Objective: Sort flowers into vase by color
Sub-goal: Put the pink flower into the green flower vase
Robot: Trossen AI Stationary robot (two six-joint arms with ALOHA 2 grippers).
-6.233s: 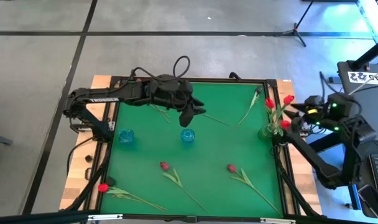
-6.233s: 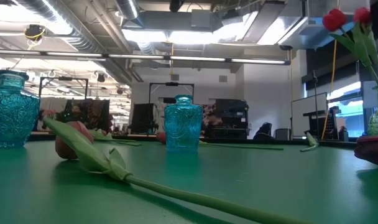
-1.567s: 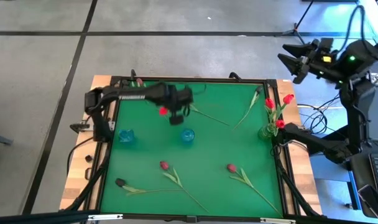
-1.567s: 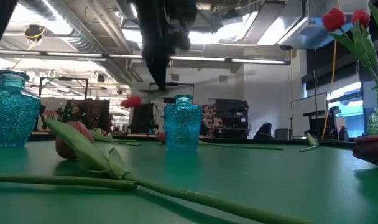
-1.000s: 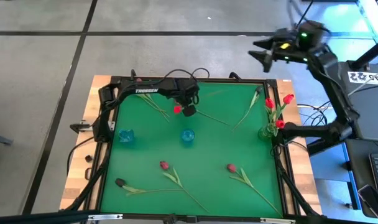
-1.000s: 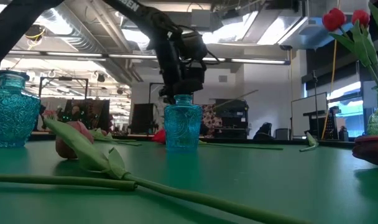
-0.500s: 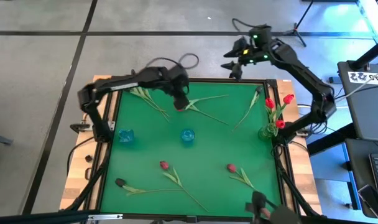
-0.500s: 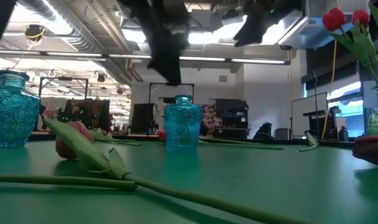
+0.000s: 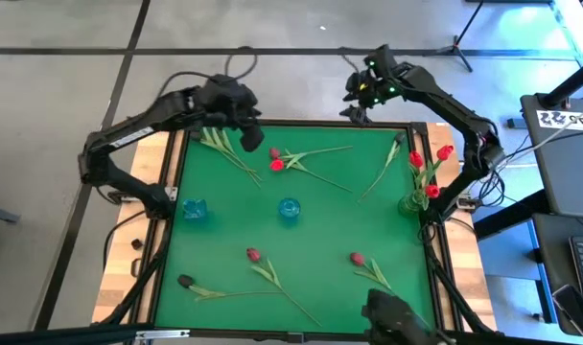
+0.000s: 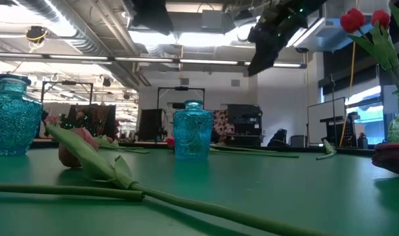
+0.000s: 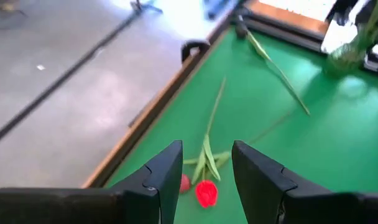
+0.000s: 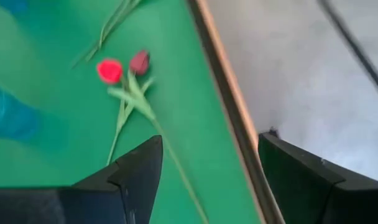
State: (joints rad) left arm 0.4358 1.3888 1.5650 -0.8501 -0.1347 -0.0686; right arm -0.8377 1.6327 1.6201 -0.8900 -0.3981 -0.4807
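Note:
Two red flowers lie side by side at the far middle of the green table, a bright one [image 9: 277,165] and a darker one [image 9: 274,152], stems running right. My left gripper [image 9: 247,141] hangs open above and to their left; its wrist view shows the bright bud [image 11: 206,192] below the empty gap. Over the far edge, my right gripper [image 9: 355,107] is open and empty too, and sees both buds [image 12: 109,70]. A clear vase [image 9: 418,201] at the right edge holds red flowers. Two blue vases [image 9: 289,209] [image 9: 194,209] stand mid-left.
Near the front edge lie a pinkish-red flower [image 9: 253,255], a red flower [image 9: 357,259] and a black-headed flower [image 9: 184,282]. One stem [image 9: 385,165] lies at the far right, and leaves [image 9: 220,149] at the far left. A raised rim [image 9: 301,123] frames the table.
My left gripper has let go of the bright red flower, which now lies beside the darker one. It has then risen and drawn back toward the far left corner. My right gripper has swung left along the far edge and come down, tipping toward the table.

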